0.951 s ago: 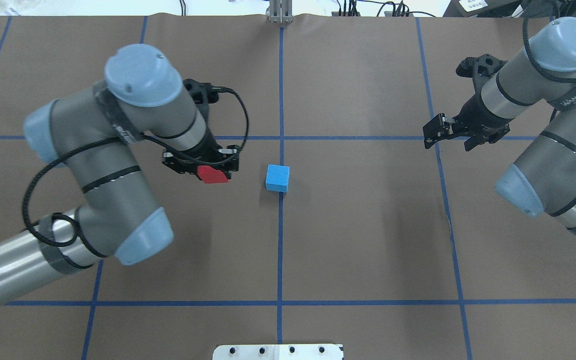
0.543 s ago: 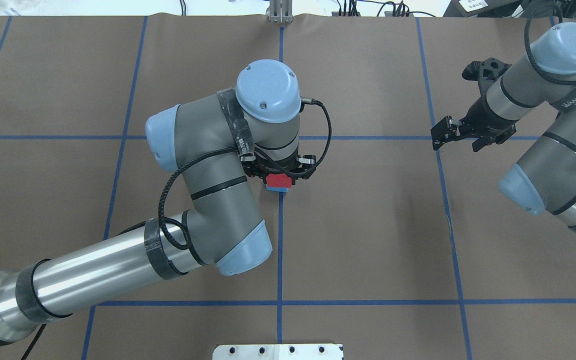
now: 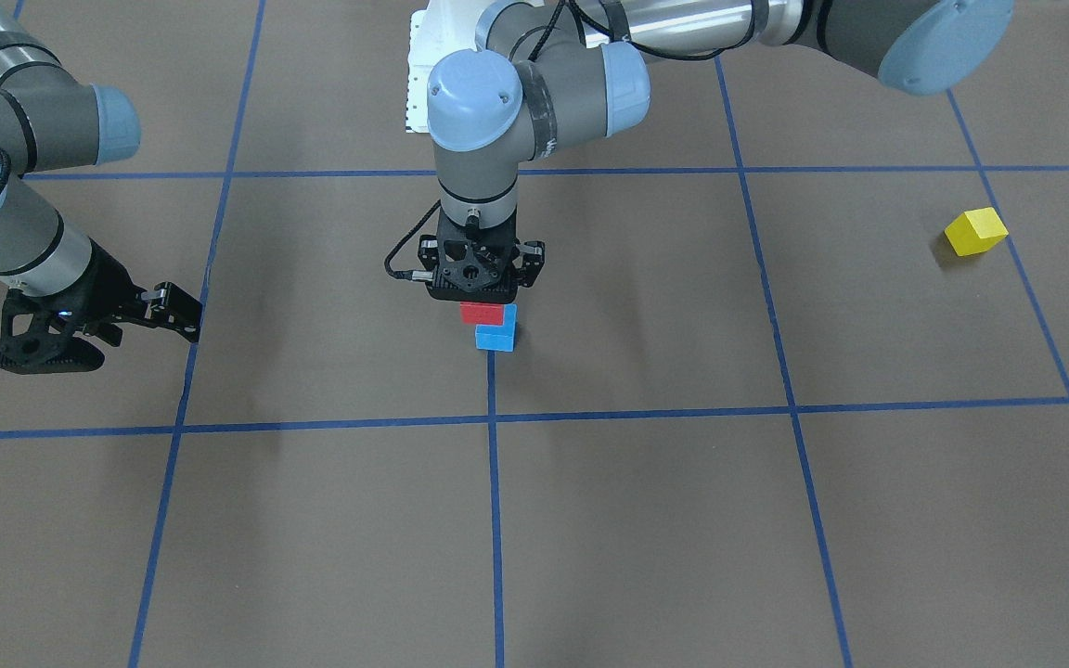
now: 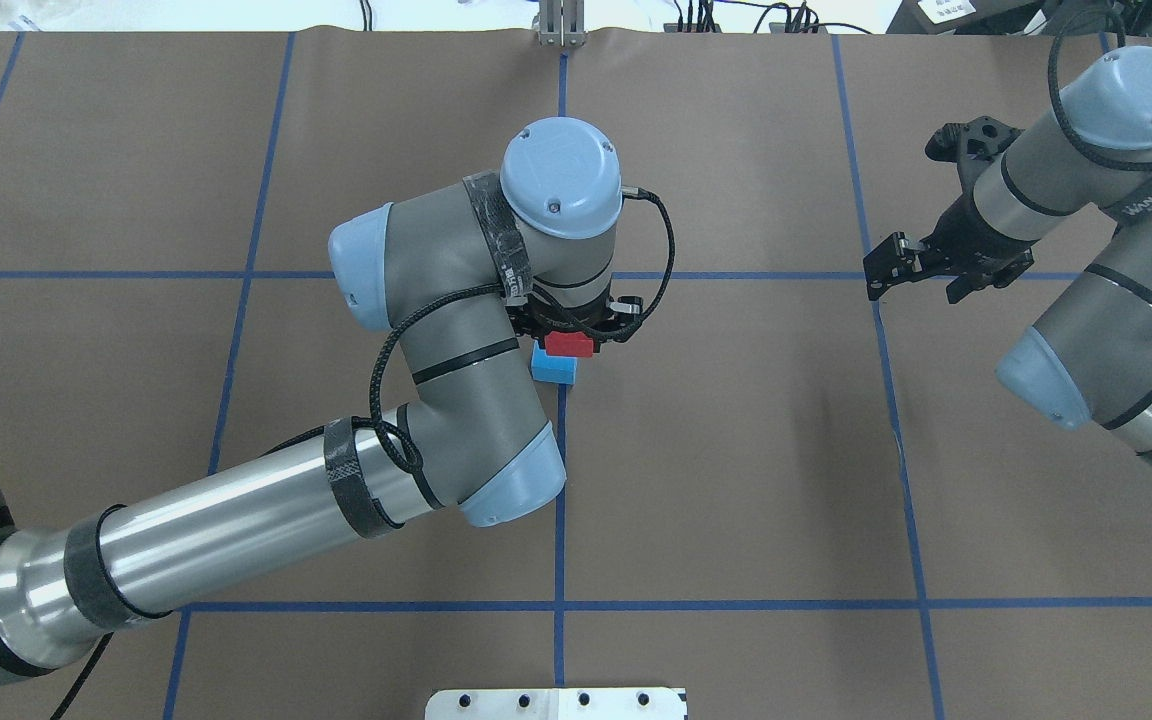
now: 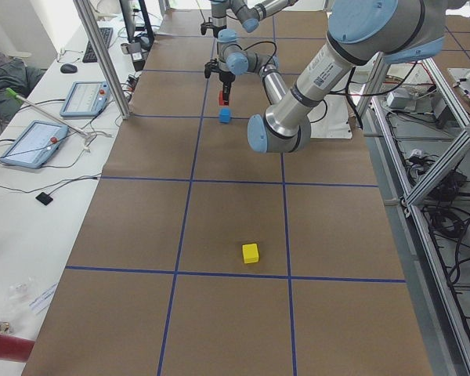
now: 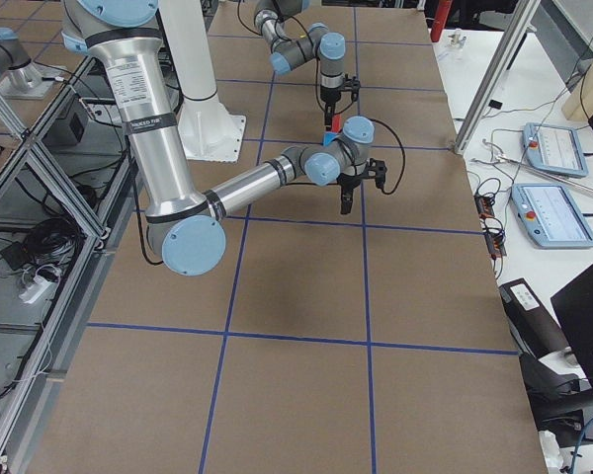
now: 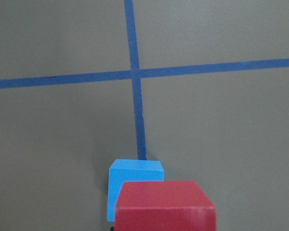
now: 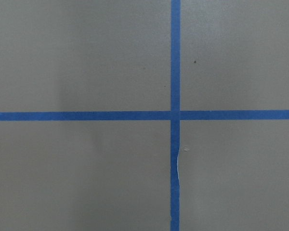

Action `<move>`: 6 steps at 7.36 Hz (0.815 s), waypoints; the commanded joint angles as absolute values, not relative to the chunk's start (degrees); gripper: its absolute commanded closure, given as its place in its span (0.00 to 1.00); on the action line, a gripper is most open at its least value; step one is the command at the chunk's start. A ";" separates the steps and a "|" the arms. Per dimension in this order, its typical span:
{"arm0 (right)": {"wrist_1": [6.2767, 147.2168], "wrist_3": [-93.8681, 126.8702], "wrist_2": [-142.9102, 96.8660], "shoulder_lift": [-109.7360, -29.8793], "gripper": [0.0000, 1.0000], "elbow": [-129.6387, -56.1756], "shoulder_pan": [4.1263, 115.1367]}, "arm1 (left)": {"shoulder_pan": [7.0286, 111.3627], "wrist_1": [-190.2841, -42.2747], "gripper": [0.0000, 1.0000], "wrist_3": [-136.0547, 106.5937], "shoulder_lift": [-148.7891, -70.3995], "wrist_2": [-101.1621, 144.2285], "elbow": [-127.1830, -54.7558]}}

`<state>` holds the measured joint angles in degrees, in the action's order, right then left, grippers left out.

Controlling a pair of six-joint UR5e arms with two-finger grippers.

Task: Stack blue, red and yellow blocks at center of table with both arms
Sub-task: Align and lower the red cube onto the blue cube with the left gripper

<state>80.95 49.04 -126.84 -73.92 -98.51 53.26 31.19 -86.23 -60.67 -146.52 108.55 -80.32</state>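
My left gripper (image 4: 574, 330) is shut on the red block (image 4: 568, 345) and points straight down at the table's (image 4: 736, 450) center. The red block (image 3: 483, 313) hangs just over the sky blue block (image 3: 495, 338), shifted a little off it. In the left wrist view the red block (image 7: 164, 206) covers the near part of the blue block (image 7: 135, 175). The yellow block (image 3: 975, 231) lies alone far out on my left side, also seen as the yellow block (image 5: 251, 252). My right gripper (image 4: 921, 280) hovers open and empty off to the right.
The white pedestal base (image 4: 556, 703) sits at the table's near edge. Beyond the far edge stand a metal post (image 5: 102, 55) and a side bench with tablets (image 5: 31, 141). The right wrist view holds only bare table and blue tape lines (image 8: 175, 115).
My left arm has swung right, carrying the red block from left of the blue block to above it. My right gripper has drawn back slightly to the right.
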 commanded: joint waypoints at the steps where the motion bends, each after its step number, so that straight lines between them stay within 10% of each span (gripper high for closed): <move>1: 80.95 49.04 -126.83 -73.83 0.00 -98.53 53.44 | 31.82 -86.31 1.00 -59.32 -146.60 108.54 -79.72; 6: 80.95 49.04 -126.83 -73.56 0.00 -97.91 53.44 | 31.99 -87.44 1.00 -58.18 -146.78 108.55 -79.37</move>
